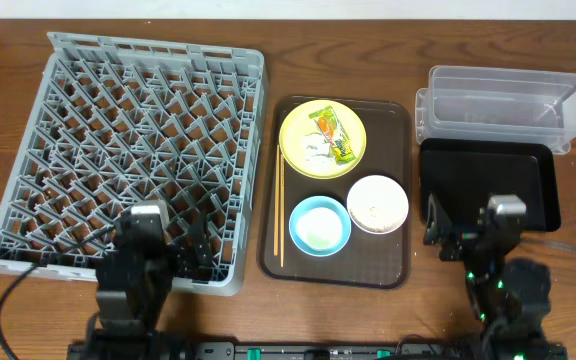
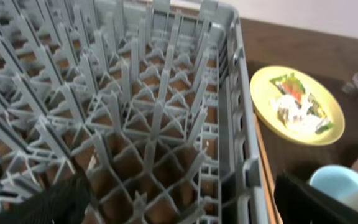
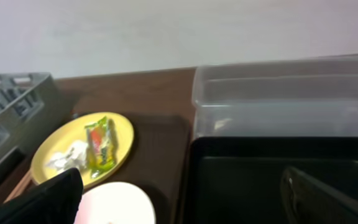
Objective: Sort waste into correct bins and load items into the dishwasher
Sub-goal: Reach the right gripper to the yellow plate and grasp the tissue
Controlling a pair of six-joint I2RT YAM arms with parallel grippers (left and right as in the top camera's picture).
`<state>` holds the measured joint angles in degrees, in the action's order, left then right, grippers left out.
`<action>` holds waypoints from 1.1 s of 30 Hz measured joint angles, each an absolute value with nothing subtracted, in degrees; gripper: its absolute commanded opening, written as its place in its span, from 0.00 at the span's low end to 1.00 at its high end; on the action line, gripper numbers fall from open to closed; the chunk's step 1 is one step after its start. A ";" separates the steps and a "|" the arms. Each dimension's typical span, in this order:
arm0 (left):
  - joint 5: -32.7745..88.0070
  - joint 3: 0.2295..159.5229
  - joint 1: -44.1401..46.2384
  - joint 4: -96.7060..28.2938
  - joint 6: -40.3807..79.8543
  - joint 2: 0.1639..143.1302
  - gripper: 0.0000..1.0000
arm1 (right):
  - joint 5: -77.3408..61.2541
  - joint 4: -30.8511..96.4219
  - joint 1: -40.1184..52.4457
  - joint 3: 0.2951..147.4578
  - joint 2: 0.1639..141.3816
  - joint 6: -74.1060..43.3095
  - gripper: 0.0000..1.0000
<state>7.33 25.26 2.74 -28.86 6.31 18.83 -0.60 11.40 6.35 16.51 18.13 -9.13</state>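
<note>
Overhead: we see the large square grey plastic lattice dish rack [image 1: 143, 150] on the left. Its near edge is partly hidden by the left arm [image 1: 138, 265]. The brown rectangular serving tray [image 1: 388, 130] in the middle holds four things:
- the round pale-yellow plate [image 1: 298, 128], with the green, yellow and orange snack wrapper [image 1: 334, 136] and crumpled whitish scraps [image 1: 314, 152] on it
- the light-blue bowl [image 1: 319, 224]
- the smaller white bowl [image 1: 377, 203], with faint specks inside that are too small to tell
- thin wooden chopsticks [image 1: 280, 205], lying along its left side

The clear plastic tub [image 1: 503, 72] sits far right, and the shallow black tray [image 1: 538, 190] is just in front of it. The right arm [image 1: 503, 250] covers the black tray's near edge.

Left wrist: the rack fills the frame and is cut off at left and bottom. The plate is blurred at right, and the blue bowl is clipped at the corner. The left gripper [image 2: 179, 205] is spread wide over the rack, holding nothing.

Right wrist: this view is soft. The right gripper [image 3: 182, 199] is spread wide and empty over the black tray, with the tub behind it. The plate is at left, and the white bowl is cut off at the bottom.
</note>
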 measured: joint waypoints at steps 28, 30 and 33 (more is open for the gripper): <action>7.35 50.57 2.76 -56.80 6.87 45.12 0.98 | -21.67 35.62 13.19 73.30 87.31 -2.72 0.75; 7.35 50.57 2.76 -56.80 6.85 45.12 0.98 | -19.68 34.89 17.30 73.34 90.08 -3.97 0.72; 7.33 50.57 2.76 -56.80 6.85 45.12 0.98 | -17.26 34.15 21.61 73.34 94.11 -4.89 0.74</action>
<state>7.33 50.57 2.76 -56.80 6.85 45.12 -17.26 34.15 21.61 73.34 94.11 -4.89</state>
